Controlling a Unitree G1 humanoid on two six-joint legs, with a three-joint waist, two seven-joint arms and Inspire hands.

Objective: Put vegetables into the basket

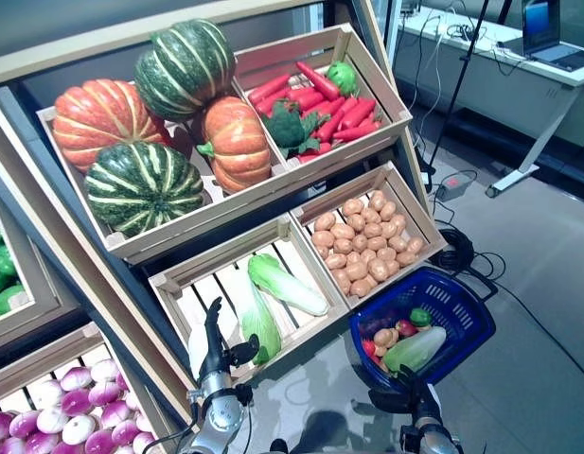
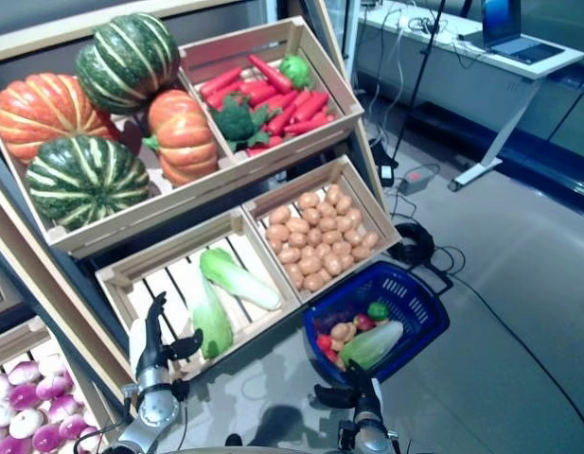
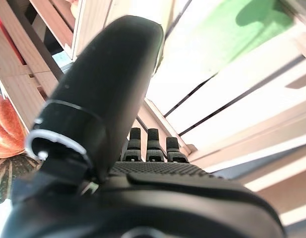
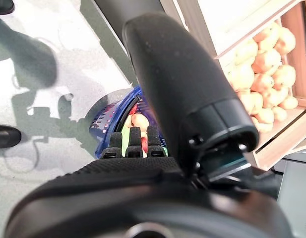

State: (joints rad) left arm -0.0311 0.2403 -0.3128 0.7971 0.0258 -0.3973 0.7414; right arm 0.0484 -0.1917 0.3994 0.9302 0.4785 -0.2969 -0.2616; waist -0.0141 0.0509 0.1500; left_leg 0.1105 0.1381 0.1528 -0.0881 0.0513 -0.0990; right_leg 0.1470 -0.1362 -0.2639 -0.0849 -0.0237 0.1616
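Dark fingers first: the left hand (image 1: 216, 345) sits low at the front lip of the slatted crate (image 1: 183, 284), fingers straight and relaxed, holding nothing, thumb sticking out. The right hand (image 1: 412, 390) hovers just on the near side of the blue basket (image 1: 462, 301), also loose and empty. That basket stands on the floor and already has a cabbage (image 1: 416, 348), a few potatoes and some red and green bits in it, so I'd say we're between picks, lining up for another vegetable. Closest candidates are the two napa cabbages (image 1: 285, 284) lying in the crate right past the left hand; next door is the potato crate (image 1: 362, 236), just above the basket. Up on the higher shelf are the pumpkins (image 1: 140, 184) and the crate of red carrots (image 1: 334, 104) with a broccoli, which look like a long reach. Next move probably calls for the left hand to go forward over the crate lip, curl round a cabbage, then carry it across to the basket without clipping the wooden edge.
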